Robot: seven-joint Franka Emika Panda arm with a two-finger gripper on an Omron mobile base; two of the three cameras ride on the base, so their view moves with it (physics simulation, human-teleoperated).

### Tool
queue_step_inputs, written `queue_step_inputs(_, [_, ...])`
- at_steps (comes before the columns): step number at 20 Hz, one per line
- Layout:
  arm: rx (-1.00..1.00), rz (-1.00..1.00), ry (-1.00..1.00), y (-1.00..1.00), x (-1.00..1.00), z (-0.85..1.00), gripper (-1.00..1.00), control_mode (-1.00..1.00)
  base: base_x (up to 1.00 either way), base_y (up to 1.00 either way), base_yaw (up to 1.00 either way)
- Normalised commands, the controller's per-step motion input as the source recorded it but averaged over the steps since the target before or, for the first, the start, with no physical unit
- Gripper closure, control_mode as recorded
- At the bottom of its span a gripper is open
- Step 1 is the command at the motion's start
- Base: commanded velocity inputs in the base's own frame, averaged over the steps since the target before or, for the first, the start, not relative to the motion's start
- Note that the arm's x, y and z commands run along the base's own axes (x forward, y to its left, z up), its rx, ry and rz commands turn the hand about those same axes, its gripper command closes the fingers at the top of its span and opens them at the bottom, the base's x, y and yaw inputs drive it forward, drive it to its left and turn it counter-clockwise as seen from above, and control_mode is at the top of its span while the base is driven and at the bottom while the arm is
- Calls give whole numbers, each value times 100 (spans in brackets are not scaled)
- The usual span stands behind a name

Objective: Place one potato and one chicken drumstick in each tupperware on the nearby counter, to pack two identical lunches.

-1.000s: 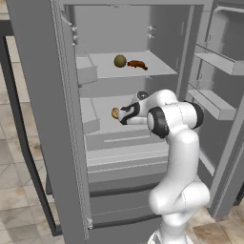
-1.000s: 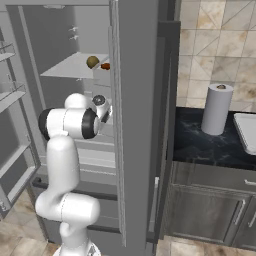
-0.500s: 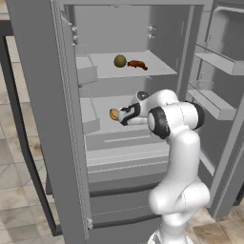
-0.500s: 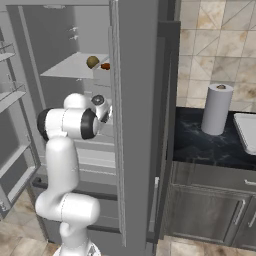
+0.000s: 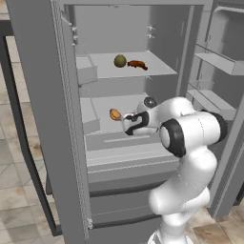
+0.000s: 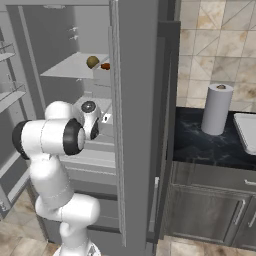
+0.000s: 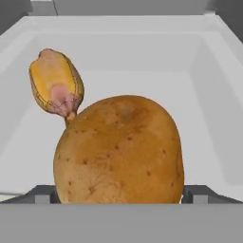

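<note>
The fridge's upper shelf (image 5: 157, 69), in the upper middle of the left base view, carries a potato (image 5: 120, 60) with a chicken drumstick (image 5: 137, 64) just beside it on the right; the lower shelf (image 5: 102, 106), near the frame's centre, bears a second drumstick (image 5: 115, 114). In the hand view a second potato (image 7: 119, 151) lies low and central on that white shelf floor (image 7: 209, 142), touching the drumstick at upper left; at the right of the right base view, a dark counter (image 6: 200, 145) holds an upright paper towel roll (image 6: 216, 109).

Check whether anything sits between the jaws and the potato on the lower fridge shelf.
Nothing visible does. In the hand view the potato lies straight ahead of the open gripper, with no object before it. The chicken drumstick lies behind it, toward the back of the shelf.
</note>
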Motion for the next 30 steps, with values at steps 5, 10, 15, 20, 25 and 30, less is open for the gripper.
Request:
queue_step_inputs(5, [0, 0, -1, 0, -98, 94, 100, -100, 0, 0, 0])
queue_step_inputs(10, [2, 0, 22, -4, -99, 100, 100, -100, 0, 0, 0])
queue_step_inputs(15, [0, 0, 35, -3, -100, 88, 100, -100, 0, 0, 0])
queue_step_inputs(20, [0, 0, 17, 0, -100, 29, 100, -100, 0, 0, 0])
queue_step_inputs(25, [0, 0, -10, -1, -100, 16, 100, -100, 0, 0, 0])
queue_step_inputs(30, [0, 0, -3, -5, -80, 16, 100, 100, -20, -3, 0])
